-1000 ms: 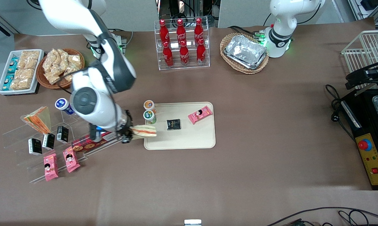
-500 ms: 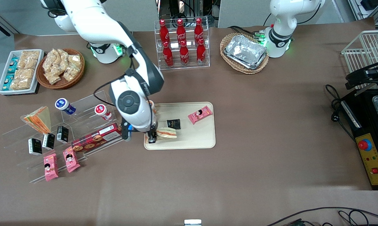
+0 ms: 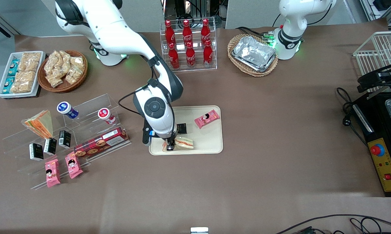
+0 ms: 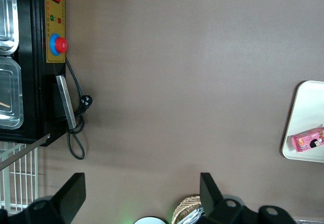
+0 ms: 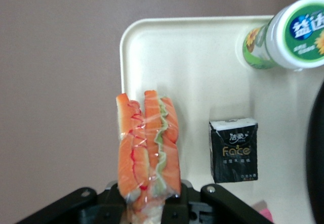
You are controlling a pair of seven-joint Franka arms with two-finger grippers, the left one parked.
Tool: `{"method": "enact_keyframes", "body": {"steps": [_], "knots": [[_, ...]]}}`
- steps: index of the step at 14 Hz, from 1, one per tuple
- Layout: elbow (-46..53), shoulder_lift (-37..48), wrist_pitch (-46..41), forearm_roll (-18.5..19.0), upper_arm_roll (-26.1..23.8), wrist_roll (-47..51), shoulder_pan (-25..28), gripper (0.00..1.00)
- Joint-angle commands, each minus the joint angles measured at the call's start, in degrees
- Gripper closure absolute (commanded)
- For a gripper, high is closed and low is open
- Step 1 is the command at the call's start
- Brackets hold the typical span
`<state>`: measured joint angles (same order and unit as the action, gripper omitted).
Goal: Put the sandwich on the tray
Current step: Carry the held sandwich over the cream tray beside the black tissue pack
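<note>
The clear-wrapped wedge sandwich (image 3: pixel 184 143) is held in my right gripper (image 3: pixel 170 146) over the cream-beige tray (image 3: pixel 211 143), at the tray's corner nearest the front camera and toward the working arm's end. In the right wrist view the sandwich (image 5: pixel 148 143) stands between the fingers, its orange and green filling edges showing, above the tray (image 5: pixel 202 72) near its rim. The gripper (image 5: pixel 149 198) is shut on its base. Whether the sandwich touches the tray I cannot tell.
On the tray lie a pink snack pack (image 3: pixel 207 118), a black packet (image 3: pixel 181 128) and a green-capped cup (image 5: pixel 288 34). A second wedge sandwich (image 3: pixel 39 123), small boxes and packs sit on clear steps toward the working arm's end. A cola bottle rack (image 3: pixel 188 45) and a foil-tray basket (image 3: pixel 253 54) stand farther from the camera.
The right arm has carried the sandwich from beside the clear steps across the tray's edge, now over the tray's near corner, and lower.
</note>
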<state>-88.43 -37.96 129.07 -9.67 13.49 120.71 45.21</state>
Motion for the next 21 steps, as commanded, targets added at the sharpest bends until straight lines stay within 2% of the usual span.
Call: {"method": "enact_keyframes", "body": {"steps": [1, 6, 7, 11, 12, 14, 15, 16, 21], "knots": [[0.98, -2.81, 2.15, -0.79, 0.84, 3.73, 1.72, 0.91], [0.89, -3.95, 4.44, -0.35, 0.93, 4.62, 1.81, 0.87], [0.89, -4.57, 5.57, 0.00, 0.93, 4.54, 1.90, 0.84], [0.80, -5.28, 7.96, 2.55, 0.93, 3.83, 2.34, 0.83], [0.89, -5.36, 7.96, 3.34, 0.93, 3.92, 2.42, 0.74], [0.89, -5.37, 7.96, 3.52, 0.93, 3.92, 2.43, 0.43], [0.89, -5.37, 7.96, 3.52, 0.93, 4.36, 2.43, 0.14], [0.89, -5.45, 7.96, 3.87, 0.93, 3.92, 2.43, 0.02], [0.89, -5.45, 7.87, 5.10, 0.93, 4.18, 2.69, 0.00]]}}
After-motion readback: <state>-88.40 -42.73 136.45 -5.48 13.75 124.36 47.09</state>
